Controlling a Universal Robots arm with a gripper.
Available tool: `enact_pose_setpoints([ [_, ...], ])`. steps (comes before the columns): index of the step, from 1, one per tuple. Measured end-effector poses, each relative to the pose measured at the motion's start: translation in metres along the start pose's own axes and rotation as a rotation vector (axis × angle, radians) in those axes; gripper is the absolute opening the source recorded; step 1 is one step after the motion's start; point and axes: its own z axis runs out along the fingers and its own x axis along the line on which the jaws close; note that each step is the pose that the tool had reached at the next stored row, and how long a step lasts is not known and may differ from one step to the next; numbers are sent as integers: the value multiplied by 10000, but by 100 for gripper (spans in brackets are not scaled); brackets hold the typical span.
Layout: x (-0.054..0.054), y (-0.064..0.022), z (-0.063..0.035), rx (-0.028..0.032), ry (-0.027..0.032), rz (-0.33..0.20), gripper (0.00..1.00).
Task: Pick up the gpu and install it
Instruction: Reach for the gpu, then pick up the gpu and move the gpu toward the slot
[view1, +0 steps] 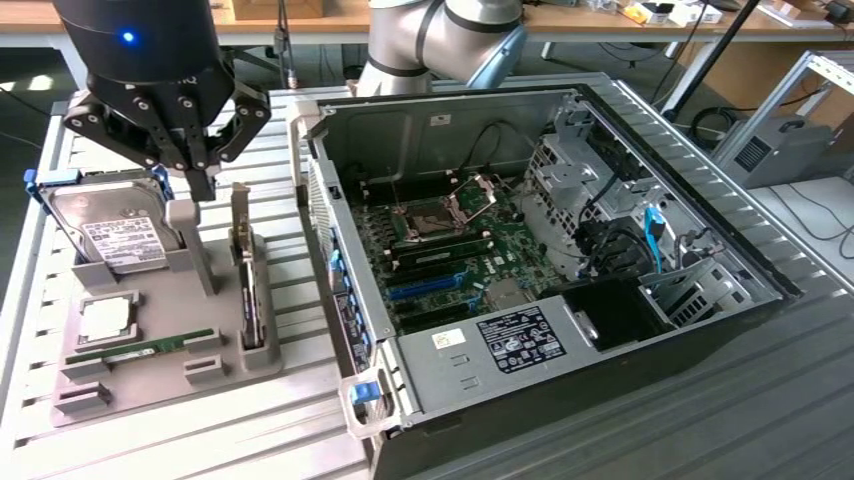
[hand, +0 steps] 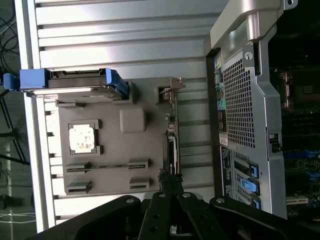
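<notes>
The gpu (view1: 248, 290) stands on its long edge in a slot of the grey holder (view1: 160, 300), its silvery bracket at the far end. From above, the wrist view shows the gpu (hand: 172, 142) as a thin dark strip. My black gripper (view1: 200, 185) hangs above the holder, just to the exterior view's left of the card, near a grey post. Its fingers are shut together with nothing between them. In the wrist view the gripper (hand: 170, 184) lies over one end of the card. The open computer case (view1: 534, 250) sits at the exterior view's right, motherboard slots exposed.
On the grey holder also rest a silver hard drive with a blue frame (view1: 114, 230), a CPU (view1: 107, 318) and a green RAM stick (view1: 140, 350). The case's rear wall (hand: 240, 115) rises close beside the holder. Everything stands on a ribbed metal table (view1: 307, 420).
</notes>
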Motion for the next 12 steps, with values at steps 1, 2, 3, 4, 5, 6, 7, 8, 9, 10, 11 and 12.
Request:
enact_pose_setpoints([
  [1, 1, -3, 0, 1, 1, 1, 11],
  [2, 1, -5, 0, 0, 1, 2, 11],
  [3, 1, -7, 0, 0, 0, 3, 11],
  [4, 1, -8, 0, 0, 1, 2, 11],
  [5, 1, -8, 0, 0, 0, 2, 11],
  [6, 1, -8, 0, 0, 0, 2, 11],
  [7, 1, -8, 0, 0, 0, 2, 11],
  [8, 1, -7, 0, 1, 0, 2, 11],
  [9, 1, -7, 0, 0, 0, 2, 11],
  [10, 1, -8, 0, 1, 0, 2, 11],
  [11, 1, -8, 0, 0, 0, 1, 11],
  [12, 1, -8, 0, 0, 0, 2, 11],
])
